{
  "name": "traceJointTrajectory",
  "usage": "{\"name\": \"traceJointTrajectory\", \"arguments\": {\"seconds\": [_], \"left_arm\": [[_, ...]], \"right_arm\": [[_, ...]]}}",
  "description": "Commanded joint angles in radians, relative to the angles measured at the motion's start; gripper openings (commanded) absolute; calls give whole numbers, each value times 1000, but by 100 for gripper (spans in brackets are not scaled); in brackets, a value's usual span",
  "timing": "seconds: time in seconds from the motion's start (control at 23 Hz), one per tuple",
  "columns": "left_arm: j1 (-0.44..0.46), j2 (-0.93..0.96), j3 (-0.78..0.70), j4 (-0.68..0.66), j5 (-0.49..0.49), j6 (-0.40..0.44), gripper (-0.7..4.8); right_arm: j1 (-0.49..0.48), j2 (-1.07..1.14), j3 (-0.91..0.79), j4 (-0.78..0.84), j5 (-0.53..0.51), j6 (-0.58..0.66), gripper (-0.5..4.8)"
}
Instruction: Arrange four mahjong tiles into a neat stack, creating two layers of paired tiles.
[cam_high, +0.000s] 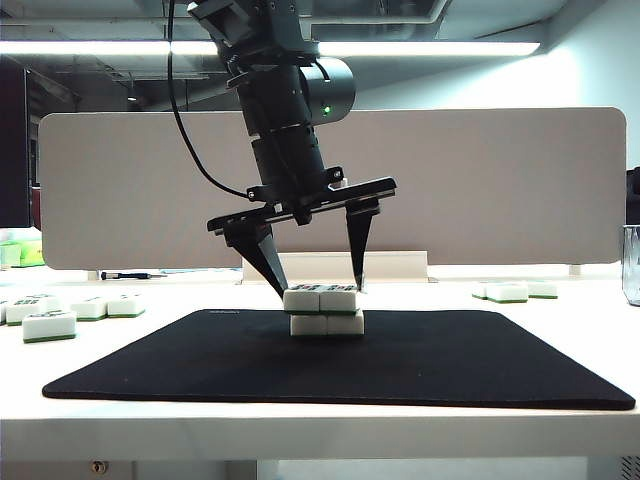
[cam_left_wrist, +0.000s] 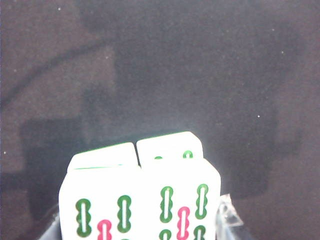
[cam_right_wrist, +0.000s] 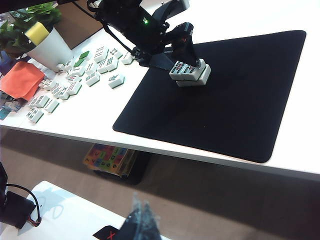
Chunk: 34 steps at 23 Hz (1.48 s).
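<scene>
**Stack on the mat, spare tiles at the edges**

The stack (cam_high: 325, 311) sits centre frame on the mat (cam_high: 480, 365), two of the four mahjong tiles (cam_high: 322, 299) side by side over two. The left tool (cam_high: 318, 285) hangs directly above, one fingertip at each end of the upper pair. Loose tiles (cam_high: 50, 323) lie on the worktop (cam_high: 600, 320) at far left, more tiles (cam_high: 515, 291) at right behind the mat. The right tool (cam_right_wrist: 142, 222) sits low in its wrist view, well apart from the mat.

A white table (cam_high: 300, 425) carries a black mat (cam_high: 450, 365). Behind it stands a pale rounded partition panel (cam_high: 500, 190), with fluorescent strip lights (cam_high: 430, 48) glowing overhead against a dark ceiling.
</scene>
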Motion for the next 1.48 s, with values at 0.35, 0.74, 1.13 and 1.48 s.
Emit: {"name": "traceJointTrajectory", "arguments": {"seconds": [0.35, 0.74, 1.13, 1.48], "left_arm": [[9, -5, 174, -139, -24, 61, 371], [-88, 10, 183, 6, 22, 237, 40], [-108, 92, 183, 9, -50, 248, 13], [-107, 97, 183, -3, -117, 248, -6]], "right_arm": [[0, -11, 3, 9, 0, -3, -1], [0, -11, 3, 10, 8, -3, -1], [0, -11, 3, 10, 8, -3, -1], [0, -11, 3, 10, 8, -3, -1]]}}
